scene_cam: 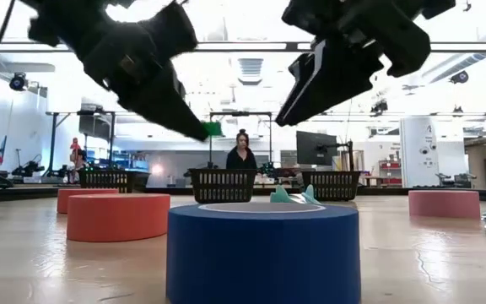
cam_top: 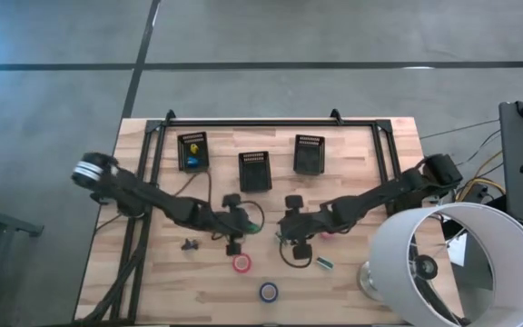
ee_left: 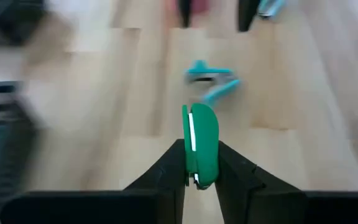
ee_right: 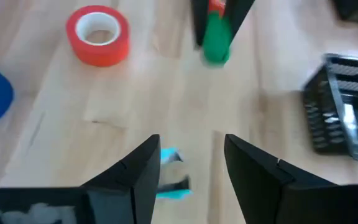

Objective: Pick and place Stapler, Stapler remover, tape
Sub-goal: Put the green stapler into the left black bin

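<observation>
- Left pincer [ee_left: 201,177] clamped on a green stapler [ee_left: 201,146], lifted off the counter [cam_top: 152,282], presumably for carrying to a basket.
- Three black baskets [cam_top: 254,170] along the far edge, likely the drop spots.
- Red tape roll [cam_top: 241,263] and blue tape roll [cam_top: 268,292] lying flat near the front, ungrasped.
- Right pincer [ee_right: 188,165] spread, empty, above a teal stapler remover [ee_right: 169,177], probably lining up a grab.

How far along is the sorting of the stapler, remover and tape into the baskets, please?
Early on. Done: the left basket holds a yellow and a blue item. In hand: the left gripper is shut on the green stapler, above the table. Left: the red tape, blue tape and a teal tool lie on the table; the right gripper is open, empty.
</observation>
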Available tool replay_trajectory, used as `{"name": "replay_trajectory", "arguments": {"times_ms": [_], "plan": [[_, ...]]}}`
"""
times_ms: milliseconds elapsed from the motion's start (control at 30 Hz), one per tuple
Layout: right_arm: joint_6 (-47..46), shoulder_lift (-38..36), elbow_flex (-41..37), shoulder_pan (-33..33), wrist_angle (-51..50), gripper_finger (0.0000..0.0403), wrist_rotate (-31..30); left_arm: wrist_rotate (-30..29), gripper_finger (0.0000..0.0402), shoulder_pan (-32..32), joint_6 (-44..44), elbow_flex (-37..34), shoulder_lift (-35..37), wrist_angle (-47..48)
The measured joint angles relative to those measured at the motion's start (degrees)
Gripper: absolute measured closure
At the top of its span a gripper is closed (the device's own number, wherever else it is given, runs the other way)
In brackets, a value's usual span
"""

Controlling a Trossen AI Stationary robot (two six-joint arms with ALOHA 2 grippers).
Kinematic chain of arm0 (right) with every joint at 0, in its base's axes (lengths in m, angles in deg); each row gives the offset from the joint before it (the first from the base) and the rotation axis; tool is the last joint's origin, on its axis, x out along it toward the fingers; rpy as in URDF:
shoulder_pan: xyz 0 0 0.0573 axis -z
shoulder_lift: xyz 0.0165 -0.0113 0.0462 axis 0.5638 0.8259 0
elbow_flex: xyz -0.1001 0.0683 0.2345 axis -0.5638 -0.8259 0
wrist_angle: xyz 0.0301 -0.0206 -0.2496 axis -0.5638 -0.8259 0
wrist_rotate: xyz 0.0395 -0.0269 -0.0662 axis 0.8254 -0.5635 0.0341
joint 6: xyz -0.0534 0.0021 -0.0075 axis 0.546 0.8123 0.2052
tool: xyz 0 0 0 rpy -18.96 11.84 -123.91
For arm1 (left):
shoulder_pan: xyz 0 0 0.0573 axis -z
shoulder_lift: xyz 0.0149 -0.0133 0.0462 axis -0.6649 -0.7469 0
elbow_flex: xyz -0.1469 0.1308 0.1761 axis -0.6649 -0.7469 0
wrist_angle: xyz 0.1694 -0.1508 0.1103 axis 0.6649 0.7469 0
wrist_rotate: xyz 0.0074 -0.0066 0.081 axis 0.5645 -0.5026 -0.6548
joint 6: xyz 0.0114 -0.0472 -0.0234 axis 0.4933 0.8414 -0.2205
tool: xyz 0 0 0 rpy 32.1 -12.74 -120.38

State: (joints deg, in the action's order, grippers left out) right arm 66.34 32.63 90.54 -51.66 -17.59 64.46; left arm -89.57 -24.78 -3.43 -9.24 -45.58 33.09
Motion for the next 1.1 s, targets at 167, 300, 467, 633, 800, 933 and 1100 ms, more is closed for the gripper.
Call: {"name": "replay_trajectory", "arguments": {"times_ms": [167, 300, 467, 633, 800, 933, 1100], "plan": [[1.3, -2.9, -0.6, 0.5, -5.9, 0.0231, -1.8, -9.6, 0.0333, -0.3, -0.2, 0.0, 9.5, 12.4], [1.3, -4.8, -2.0, 1.7, -8.2, 0.0239, -1.9, -15.7, 0.0333, -1.2, 1.0, 0.0, 15.5, 21.4], [0.3, -7.3, -5.6, 4.3, -8.8, 0.0251, -2.0, -19.8, 0.0336, -7.0, 13.8, 0.0, 20.4, 34.1], [-0.7, -9.6, -9.2, 7.4, -8.2, 0.0263, -2.0, -19.9, 0.0337, -17.0, 15.8, 0.0, 22.8, 45.2], [-2.4, -10.4, -11.4, 10.5, -5.0, 0.0271, -2.0, -12.1, 0.0338, -31.5, 14.1, -0.1, 22.7, 49.1], [-2.0, -9.9, -12.0, 12.2, -3.3, 0.0275, -2.0, -4.5, 0.0333, -42.7, 11.4, -1.3, 20.5, 47.1], [-0.3, -10.0, -12.4, 12.8, -3.5, 0.0274, -1.6, 3.3, 0.0328, -50.0, 8.3, -4.2, 16.1, 40.2]]}}
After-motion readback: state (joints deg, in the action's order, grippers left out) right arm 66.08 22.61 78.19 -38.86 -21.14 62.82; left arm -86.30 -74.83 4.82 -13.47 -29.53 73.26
